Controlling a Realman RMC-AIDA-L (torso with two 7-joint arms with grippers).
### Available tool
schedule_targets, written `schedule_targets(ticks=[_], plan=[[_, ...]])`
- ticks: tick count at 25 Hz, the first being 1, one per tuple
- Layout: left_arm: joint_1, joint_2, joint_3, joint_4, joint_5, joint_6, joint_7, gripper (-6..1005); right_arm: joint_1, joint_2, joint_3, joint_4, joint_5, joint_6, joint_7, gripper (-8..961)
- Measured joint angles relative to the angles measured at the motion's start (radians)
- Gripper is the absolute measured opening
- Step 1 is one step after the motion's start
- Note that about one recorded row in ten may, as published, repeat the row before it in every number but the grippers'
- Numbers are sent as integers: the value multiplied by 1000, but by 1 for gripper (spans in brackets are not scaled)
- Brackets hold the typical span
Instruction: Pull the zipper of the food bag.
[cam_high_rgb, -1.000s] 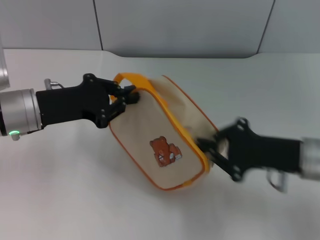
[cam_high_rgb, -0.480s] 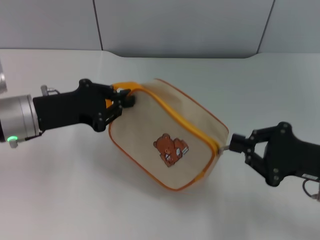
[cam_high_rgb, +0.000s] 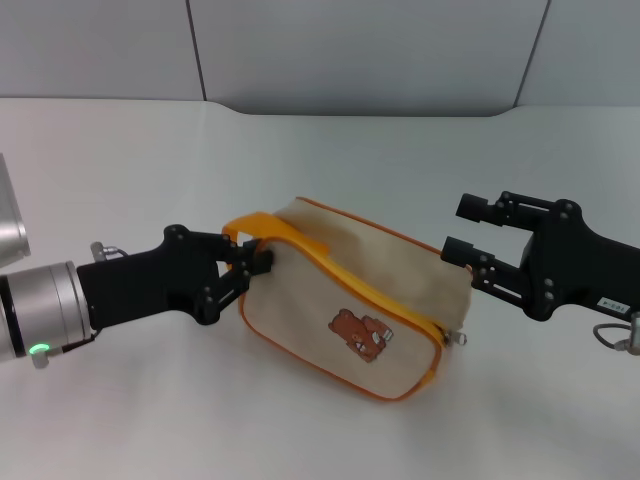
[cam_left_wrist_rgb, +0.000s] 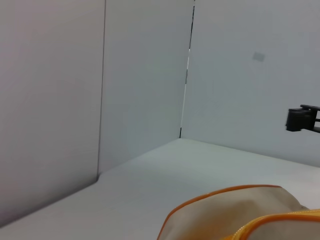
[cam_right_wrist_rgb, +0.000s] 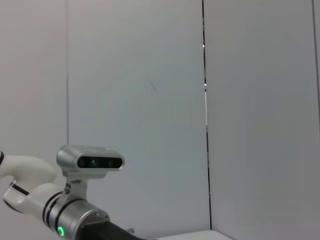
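1. A smooth white table (cam_high_rgb: 130, 140) lies under me, with flat grey wall panels (cam_high_rgb: 360, 50) behind it.
2. My left gripper (cam_high_rgb: 252, 268) is clenched on the side panel's edge beside the orange strap loop (cam_high_rgb: 262, 226) at the 9 o'clock end of the food bag (cam_high_rgb: 352, 298).
3. My right gripper (cam_high_rgb: 466, 232) is spread wide, grasping nothing, just beside the bag's 3 o'clock end.
4. The bag is soft beige canvas, boxy, orange-piped, with a brown bear (cam_high_rgb: 362, 333) printed on its side.
5. The zipper (cam_high_rgb: 375, 295) runs along the top edge; its silvery pull tab (cam_high_rgb: 459, 338) dangles at 3 o'clock.
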Motion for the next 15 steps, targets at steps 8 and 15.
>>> schedule_targets(ticks=[8, 15], plan=[[12, 9, -20, -3, -8, 56, -54, 240, 8, -1, -5, 4, -5, 8, 34, 495], [2, 84, -75, 0, -2, 450, -108, 307, 15, -55, -23, -6, -99, -175, 131, 819]])
